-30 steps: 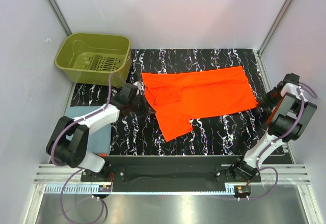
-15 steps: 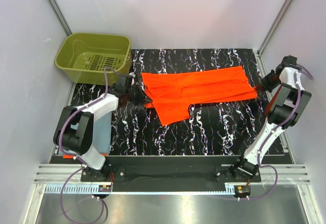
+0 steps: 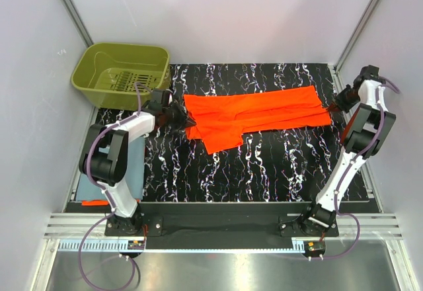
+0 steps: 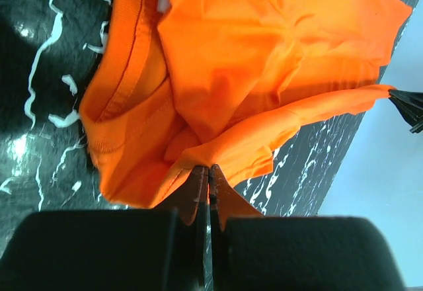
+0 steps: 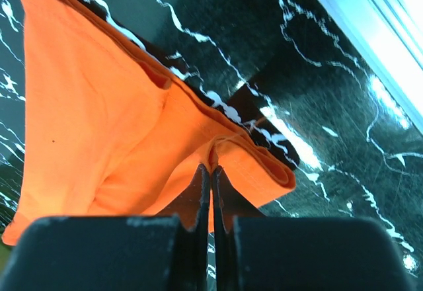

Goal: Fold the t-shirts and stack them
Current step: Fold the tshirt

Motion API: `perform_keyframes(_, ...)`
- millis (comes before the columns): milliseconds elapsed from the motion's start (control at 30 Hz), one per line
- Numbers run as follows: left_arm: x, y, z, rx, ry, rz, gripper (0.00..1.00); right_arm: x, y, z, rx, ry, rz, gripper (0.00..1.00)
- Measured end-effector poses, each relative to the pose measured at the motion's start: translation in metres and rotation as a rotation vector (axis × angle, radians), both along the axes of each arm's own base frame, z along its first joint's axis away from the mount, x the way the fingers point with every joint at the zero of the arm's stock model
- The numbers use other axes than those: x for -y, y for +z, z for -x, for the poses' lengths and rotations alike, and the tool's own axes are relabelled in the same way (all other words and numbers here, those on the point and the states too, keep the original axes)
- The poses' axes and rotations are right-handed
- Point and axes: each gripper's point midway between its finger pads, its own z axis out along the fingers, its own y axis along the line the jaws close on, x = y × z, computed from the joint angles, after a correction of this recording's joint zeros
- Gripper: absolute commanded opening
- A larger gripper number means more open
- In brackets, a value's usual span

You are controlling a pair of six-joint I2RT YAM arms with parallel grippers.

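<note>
The orange t-shirt (image 3: 254, 112) lies across the black marbled mat as a long band, with a sleeve part hanging toward the near side. My left gripper (image 3: 178, 114) is shut on the shirt's left end, near the collar. In the left wrist view its fingertips (image 4: 209, 166) pinch a fold of the orange cloth (image 4: 264, 46). My right gripper (image 3: 332, 104) is shut on the shirt's right end. The right wrist view shows the hem (image 5: 86, 106) pinched between its tips (image 5: 210, 166). A blue-grey folded shirt (image 3: 137, 172) lies at the left, mostly under the left arm.
An olive-green plastic basket (image 3: 109, 98) stands at the back left, just behind the left gripper. Pale enclosure walls close in both sides. The mat's right edge and a bright rail (image 5: 370, 33) run close to the right gripper.
Both grippers have moved toward the back with the shirt's near edge. The cloth has folded over itself from a broad spread into a narrower band.
</note>
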Motion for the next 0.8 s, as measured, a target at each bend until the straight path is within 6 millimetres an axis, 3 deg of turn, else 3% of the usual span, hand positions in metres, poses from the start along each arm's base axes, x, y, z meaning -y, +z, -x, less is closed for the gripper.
perform_keyframes(800,-0.001,0.0,-0.034,0.006,0.018,0.023,0.0,0.0,-0.005,-0.027,-0.011,0.04,0.0,0.05)
